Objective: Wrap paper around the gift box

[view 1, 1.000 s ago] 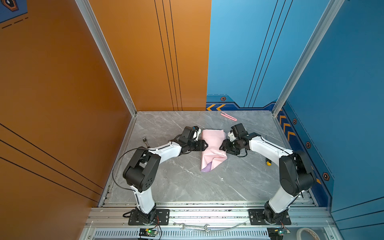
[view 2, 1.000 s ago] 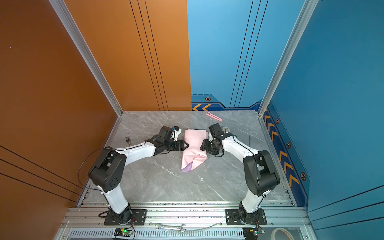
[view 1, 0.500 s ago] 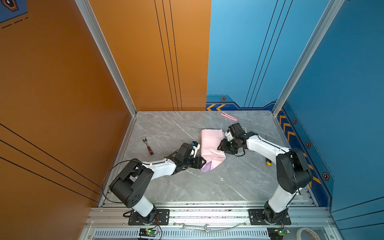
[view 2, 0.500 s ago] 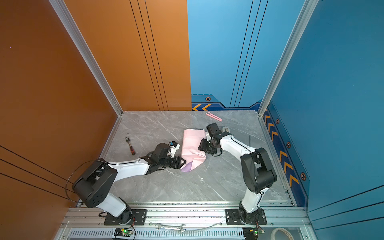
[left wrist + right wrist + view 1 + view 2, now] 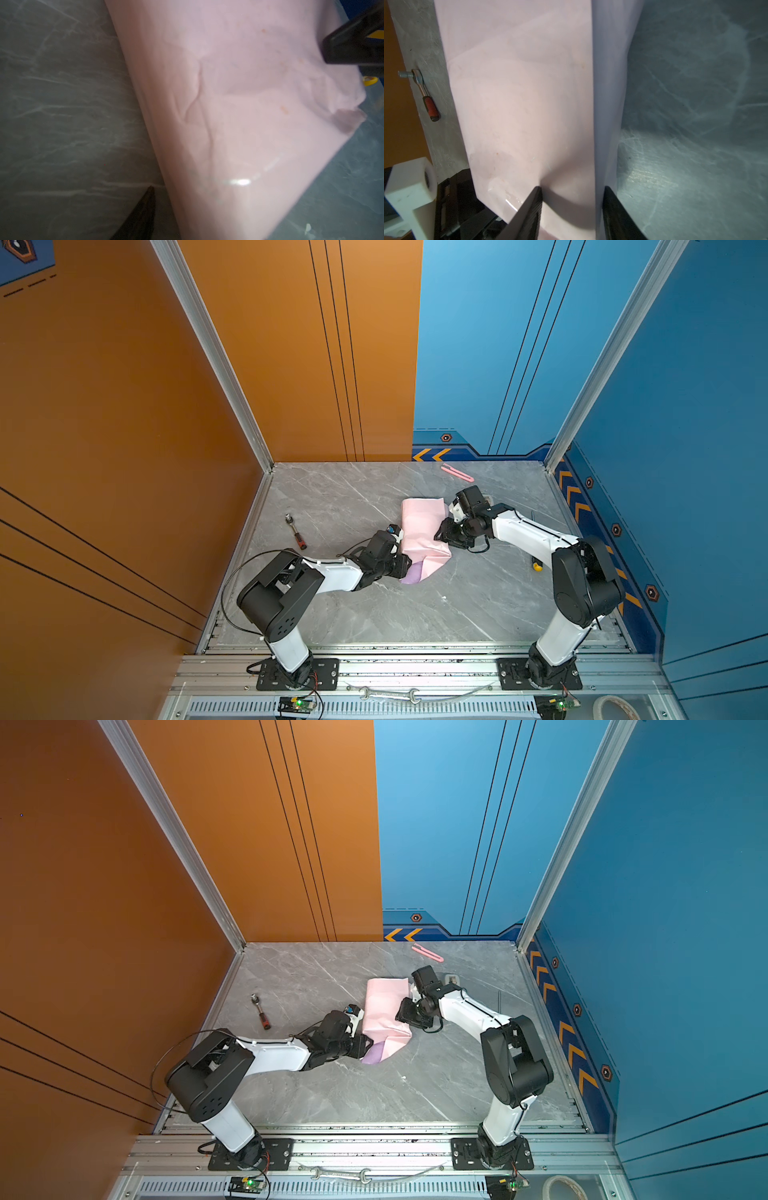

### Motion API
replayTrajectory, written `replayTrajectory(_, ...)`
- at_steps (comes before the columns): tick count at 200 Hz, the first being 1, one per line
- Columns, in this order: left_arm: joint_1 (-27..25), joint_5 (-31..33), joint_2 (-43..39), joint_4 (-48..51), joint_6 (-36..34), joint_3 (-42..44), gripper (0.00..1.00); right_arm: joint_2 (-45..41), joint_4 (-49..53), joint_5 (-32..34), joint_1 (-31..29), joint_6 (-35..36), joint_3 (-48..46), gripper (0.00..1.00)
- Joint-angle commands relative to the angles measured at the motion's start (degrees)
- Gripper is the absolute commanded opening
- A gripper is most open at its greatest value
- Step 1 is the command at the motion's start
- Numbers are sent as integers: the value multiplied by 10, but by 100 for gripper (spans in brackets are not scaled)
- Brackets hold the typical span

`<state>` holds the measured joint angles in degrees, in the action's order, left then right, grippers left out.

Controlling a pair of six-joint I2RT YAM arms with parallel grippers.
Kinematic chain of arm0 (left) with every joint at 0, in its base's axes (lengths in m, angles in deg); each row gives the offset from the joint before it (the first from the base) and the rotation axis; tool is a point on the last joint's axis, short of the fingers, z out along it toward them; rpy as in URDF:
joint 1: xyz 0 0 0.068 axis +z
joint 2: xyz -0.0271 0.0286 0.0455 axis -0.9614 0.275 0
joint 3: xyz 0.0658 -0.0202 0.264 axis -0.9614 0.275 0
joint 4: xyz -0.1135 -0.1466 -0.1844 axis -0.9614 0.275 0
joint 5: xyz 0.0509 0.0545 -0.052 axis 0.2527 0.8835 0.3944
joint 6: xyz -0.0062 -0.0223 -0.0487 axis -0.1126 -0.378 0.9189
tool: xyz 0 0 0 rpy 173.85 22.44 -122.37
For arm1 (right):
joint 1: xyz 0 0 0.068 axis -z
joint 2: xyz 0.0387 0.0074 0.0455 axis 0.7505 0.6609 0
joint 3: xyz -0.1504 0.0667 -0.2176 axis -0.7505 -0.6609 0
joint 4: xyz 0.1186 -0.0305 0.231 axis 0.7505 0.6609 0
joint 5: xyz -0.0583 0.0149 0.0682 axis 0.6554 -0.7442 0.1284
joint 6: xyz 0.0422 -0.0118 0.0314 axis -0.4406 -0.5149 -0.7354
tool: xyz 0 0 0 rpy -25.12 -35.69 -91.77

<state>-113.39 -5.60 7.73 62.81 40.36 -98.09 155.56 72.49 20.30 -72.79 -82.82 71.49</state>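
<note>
The gift box is hidden under the paper (image 5: pixel 422 526) (image 5: pixel 384 1006), which lies folded over it, pale pink side up, in mid-table. A lilac flap (image 5: pixel 411 574) sticks out at the near end. My left gripper (image 5: pixel 406 568) (image 5: pixel 368 1046) is at that near end. In the left wrist view, one finger (image 5: pixel 145 209) stands just clear of the paper (image 5: pixel 239 104); the other is hidden behind it. My right gripper (image 5: pixel 441 533) (image 5: pixel 572 193) straddles the bundle's right edge, one finger denting the pink top (image 5: pixel 519 93), one against the lilac side.
A red-handled ratchet (image 5: pixel 296 531) lies on the left of the table. The pink cutter (image 5: pixel 457 472) is near the back wall. A small yellow piece (image 5: pixel 537 566) sits by the right arm. A wrench (image 5: pixel 388 694) and tape roll (image 5: pixel 615 707) lie on the front rail.
My left arm swung from the paper's left side down to its near end, uncovering the ratchet. The right gripper settled on the right edge. Both jaws narrowed.
</note>
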Motion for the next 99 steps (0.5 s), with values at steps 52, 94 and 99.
replayTrajectory(52, -45, 142, 27, -7, -13, -15, 0, 8, 15, 18, -15, 8, -1, 47)
replayTrajectory(94, -59, 166, 9, 9, -15, -20, 9, 6, 11, 31, -18, -3, -6, 48)
replayTrajectory(99, -58, 167, 5, 10, -13, -18, 19, 6, 11, 33, -18, -3, -5, 49)
